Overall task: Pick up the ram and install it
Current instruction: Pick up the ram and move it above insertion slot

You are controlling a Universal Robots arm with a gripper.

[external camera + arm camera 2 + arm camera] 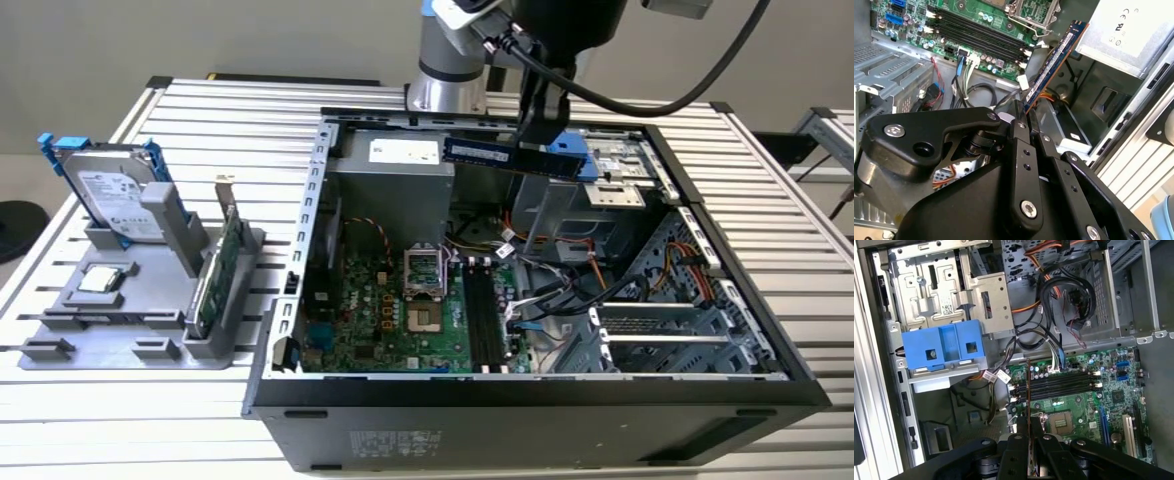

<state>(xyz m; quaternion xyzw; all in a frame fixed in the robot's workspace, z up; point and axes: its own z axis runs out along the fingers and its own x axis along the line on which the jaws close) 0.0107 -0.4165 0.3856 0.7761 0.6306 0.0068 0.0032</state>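
The ram (514, 155), a long dark stick with a pale label, hangs level above the back of the open computer case (287, 300). My gripper (541, 140) is shut on it near one end. In the second wrist view the ram (1054, 65) juts out slantwise from the gripper (1026, 112). In the first wrist view the ram (1028, 390) shows edge-on, rising out of the gripper (1028, 427). The black memory slots (481, 315) lie on the green motherboard below, apart from the ram. They appear in both wrist views (979, 32) (1059, 382).
Left of the case, a grey fixture (80, 345) holds a silver hard drive with blue rails (114, 195), a green card with a metal bracket (220, 260) and a small chip (104, 280). Inside the case are a silver power supply (394, 160), a blue drive bay (944, 347) and loose cables (1054, 335).
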